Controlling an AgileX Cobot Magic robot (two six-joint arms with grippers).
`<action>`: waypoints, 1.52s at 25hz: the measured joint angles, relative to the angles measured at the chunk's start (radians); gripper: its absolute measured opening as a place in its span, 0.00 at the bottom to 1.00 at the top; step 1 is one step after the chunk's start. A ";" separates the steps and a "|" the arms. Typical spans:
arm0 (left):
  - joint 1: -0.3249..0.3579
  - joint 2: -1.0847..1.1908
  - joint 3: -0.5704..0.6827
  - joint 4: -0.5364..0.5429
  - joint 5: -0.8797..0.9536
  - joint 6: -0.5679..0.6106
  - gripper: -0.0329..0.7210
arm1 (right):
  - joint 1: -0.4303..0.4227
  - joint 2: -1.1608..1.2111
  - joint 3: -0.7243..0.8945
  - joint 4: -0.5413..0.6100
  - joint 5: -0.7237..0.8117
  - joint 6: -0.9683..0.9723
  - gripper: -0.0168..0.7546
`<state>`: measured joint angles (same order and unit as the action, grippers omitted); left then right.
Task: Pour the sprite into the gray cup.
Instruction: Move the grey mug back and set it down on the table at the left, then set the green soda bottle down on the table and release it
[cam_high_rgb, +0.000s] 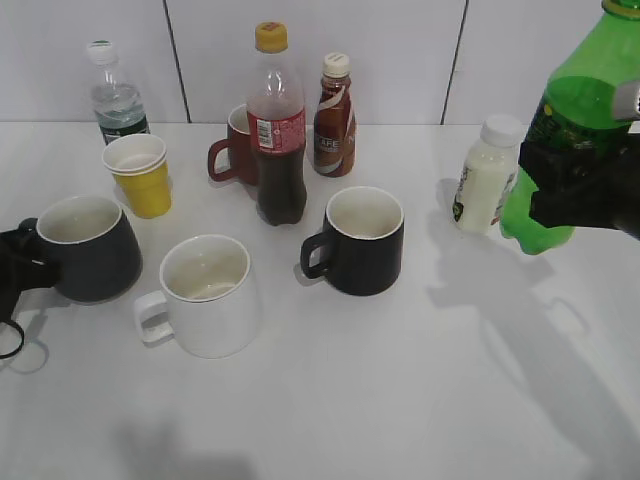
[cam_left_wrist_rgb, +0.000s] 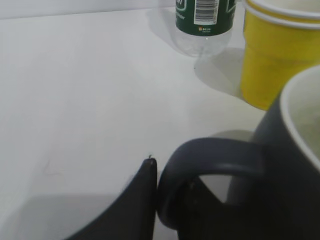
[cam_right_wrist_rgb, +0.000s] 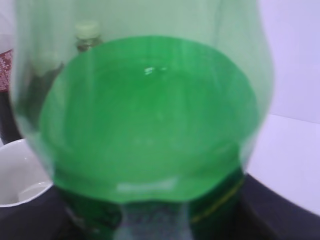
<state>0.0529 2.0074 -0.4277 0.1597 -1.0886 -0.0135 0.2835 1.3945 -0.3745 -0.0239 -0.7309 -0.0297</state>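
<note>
The sprite (cam_high_rgb: 560, 170) is held off the white worktop (cam_high_rgb: 400, 400) at the far right edge of the exterior view, its green body tilted slightly and clamped around the dark label by the black right gripper (cam_high_rgb: 580, 185). In the right wrist view the bottle (cam_right_wrist_rgb: 145, 125) fills the picture, with green liquid seen through the translucent wall.

The gray cup (cam_high_rgb: 88, 247) is seen standing upright at the left edge of the worktop, its cream inside showing. The left gripper (cam_high_rgb: 20, 265) is placed at the cup's handle; in the left wrist view one dark finger (cam_left_wrist_rgb: 142, 200) is pressed against the outside of the loop handle (cam_left_wrist_rgb: 200, 165), and the fingers are set nearly closed.

Between the two arms, a white mug (cam_high_rgb: 205, 295) and a black mug (cam_high_rgb: 360, 240) are seen, with a cola bottle (cam_high_rgb: 278, 125) behind them. A yellow paper cup (cam_high_rgb: 140, 175) is set just behind the gray cup, and a small white bottle (cam_high_rgb: 488, 172) stands just beside the sprite.
</note>
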 joint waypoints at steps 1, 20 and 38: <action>0.000 0.000 0.000 0.000 0.000 0.000 0.16 | 0.000 0.000 0.000 0.000 0.000 0.000 0.54; 0.000 -0.009 0.180 -0.010 -0.113 -0.011 0.37 | 0.000 0.050 0.000 0.176 -0.041 -0.035 0.54; 0.000 -0.249 0.251 0.011 -0.122 -0.011 0.37 | -0.002 0.421 0.092 0.231 -0.420 -0.009 0.54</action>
<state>0.0529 1.7584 -0.1772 0.1706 -1.2106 -0.0246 0.2816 1.8156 -0.2822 0.2074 -1.1511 -0.0389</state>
